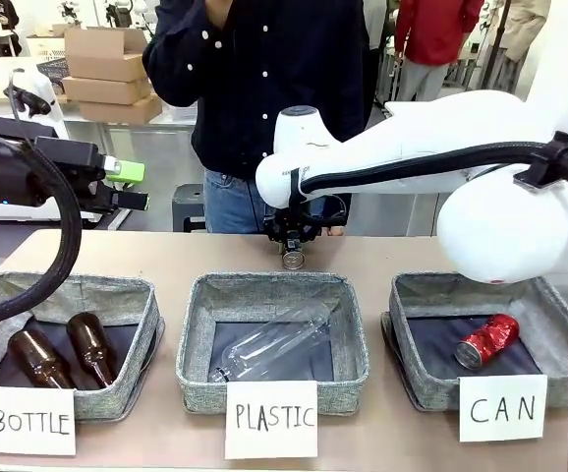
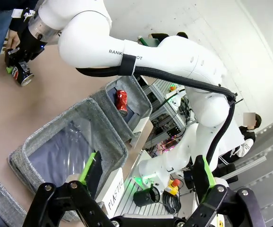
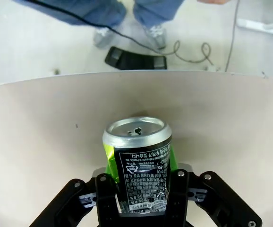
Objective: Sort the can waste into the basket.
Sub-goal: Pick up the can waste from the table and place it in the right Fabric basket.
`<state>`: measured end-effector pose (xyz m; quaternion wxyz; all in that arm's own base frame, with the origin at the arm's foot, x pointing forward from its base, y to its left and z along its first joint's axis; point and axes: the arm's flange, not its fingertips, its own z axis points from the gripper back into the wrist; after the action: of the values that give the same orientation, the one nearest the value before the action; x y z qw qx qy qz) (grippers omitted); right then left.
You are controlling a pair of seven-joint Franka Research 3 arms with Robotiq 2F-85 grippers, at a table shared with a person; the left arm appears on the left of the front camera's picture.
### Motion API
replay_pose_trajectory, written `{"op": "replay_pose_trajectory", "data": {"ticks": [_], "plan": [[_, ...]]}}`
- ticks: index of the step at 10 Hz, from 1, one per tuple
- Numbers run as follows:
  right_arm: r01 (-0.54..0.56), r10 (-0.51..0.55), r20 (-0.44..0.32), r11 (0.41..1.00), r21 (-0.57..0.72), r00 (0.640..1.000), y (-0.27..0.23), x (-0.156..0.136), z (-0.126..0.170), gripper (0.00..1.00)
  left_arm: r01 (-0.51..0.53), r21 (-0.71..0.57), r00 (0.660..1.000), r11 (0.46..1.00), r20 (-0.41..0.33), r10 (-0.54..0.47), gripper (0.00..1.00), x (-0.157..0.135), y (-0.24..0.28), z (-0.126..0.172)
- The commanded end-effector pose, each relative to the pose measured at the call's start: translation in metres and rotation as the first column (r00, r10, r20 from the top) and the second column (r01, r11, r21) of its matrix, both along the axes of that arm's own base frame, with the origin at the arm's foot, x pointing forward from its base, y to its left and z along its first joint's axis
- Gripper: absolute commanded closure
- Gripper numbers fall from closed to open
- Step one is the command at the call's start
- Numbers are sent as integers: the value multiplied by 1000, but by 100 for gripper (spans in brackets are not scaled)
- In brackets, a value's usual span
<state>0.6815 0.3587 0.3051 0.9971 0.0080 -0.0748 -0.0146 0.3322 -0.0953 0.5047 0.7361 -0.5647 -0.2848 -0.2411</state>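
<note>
Right gripper (image 1: pixel 293 251) clenched on black can (image 3: pixel 139 163) near table's (image 1: pixel 166 258) far edge, 12 o'clock of PLASTIC basket (image 1: pixel 194 344), bare tabletop around, can on its side, axis horizontal; left gripper (image 2: pixel 148 182) released.

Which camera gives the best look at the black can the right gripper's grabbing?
Right wrist view: the black can shows close up, clamped between the right gripper fingers. Front view shows it small and far; left wrist view, tiny in a corner.

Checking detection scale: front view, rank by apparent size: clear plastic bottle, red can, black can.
1. Clear plastic bottle, largest.
2. Red can.
3. Black can, smallest, though it sits farthest from the camera, so its true size against the red can is unsure.
</note>
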Motion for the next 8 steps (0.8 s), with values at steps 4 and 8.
{"op": "replay_pose_trajectory", "data": {"ticks": [4, 8], "plan": [[-125, 133, -122, 990, 70, 984, -147, -72, 111, 100, -9, -14, 1000, 1000, 11, 9, 0, -1, -1, 2], [-115, 136, -81, 968, 224, 987, -281, -220, 162, 100, -9, -14, 1000, 1000, 11, 9, 0, -1, -1, 2]]}}
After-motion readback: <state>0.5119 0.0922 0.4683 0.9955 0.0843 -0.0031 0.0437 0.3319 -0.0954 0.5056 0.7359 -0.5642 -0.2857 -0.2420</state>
